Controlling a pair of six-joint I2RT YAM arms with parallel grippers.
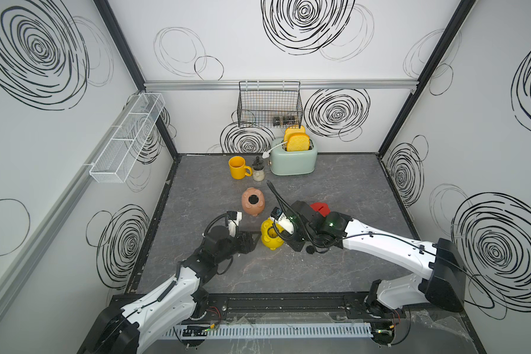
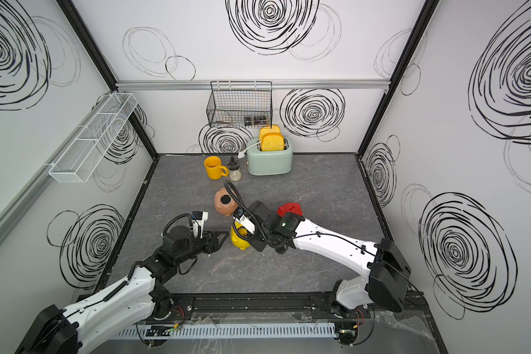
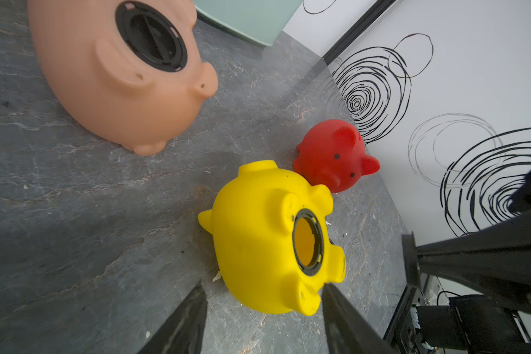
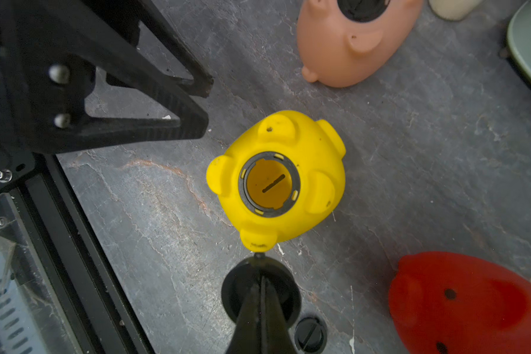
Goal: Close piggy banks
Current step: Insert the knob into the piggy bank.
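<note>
The yellow piggy bank [image 1: 270, 239] [image 4: 319, 190] lies belly up at mid-table, its round belly hole uncovered. My left gripper [image 3: 264, 286] [image 1: 256, 237] is open, its tips just short of this pig's near side and not touching it. My right gripper [image 4: 261, 275] is shut on a round black plug [image 4: 236, 294], which hangs beside the yellow pig's foot. Farther back, the pale pink piggy bank [image 1: 248, 208] [image 3: 104, 85] lies belly up with a black plug seated in its hole. The red piggy bank [image 3: 331, 156] [image 4: 466, 306] stands upright to the right, partly hidden by my right arm in both top views.
A loose black plug [image 4: 310, 334] [image 1: 310, 249] lies on the table by my right wrist. At the back stand a yellow mug [image 1: 238, 167], a small jar [image 1: 258, 173] and a green toaster [image 1: 293, 159] holding toast. A wire basket [image 1: 269, 104] hangs on the back wall.
</note>
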